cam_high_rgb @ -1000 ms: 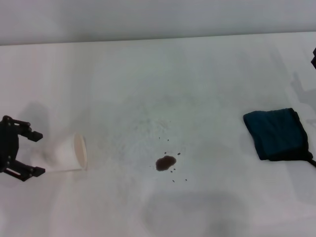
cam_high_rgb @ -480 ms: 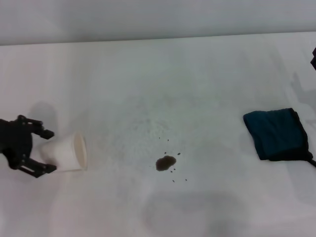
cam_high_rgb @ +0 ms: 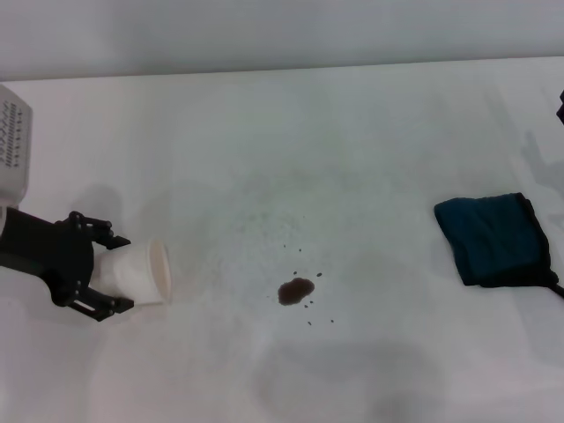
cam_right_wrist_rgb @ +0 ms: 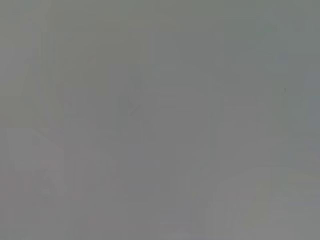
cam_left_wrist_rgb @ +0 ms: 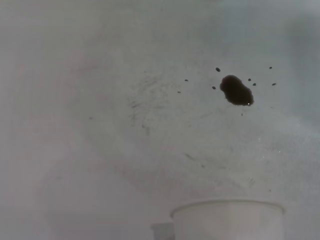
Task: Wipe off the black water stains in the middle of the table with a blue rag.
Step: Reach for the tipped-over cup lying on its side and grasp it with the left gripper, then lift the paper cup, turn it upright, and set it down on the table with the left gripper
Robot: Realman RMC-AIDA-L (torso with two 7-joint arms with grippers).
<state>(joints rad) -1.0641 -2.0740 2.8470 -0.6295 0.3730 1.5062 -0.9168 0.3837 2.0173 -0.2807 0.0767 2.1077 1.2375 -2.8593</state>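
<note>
The black water stains are a small dark oval blot with tiny specks around it, in the middle of the white table; they also show in the left wrist view. The blue rag lies folded at the right side of the table, untouched. My left gripper is open at the left, its fingers on either side of the base of a white paper cup that lies on its side. Only a dark sliver of my right arm shows at the right edge, above the rag.
The paper cup's rim faces the stains, with bare tabletop between them. A white part of my left arm stands at the far left. The right wrist view shows only plain grey.
My left gripper has moved right onto the lying cup, and the cup has shifted a little right toward the stains. The rag and the stains have not moved.
</note>
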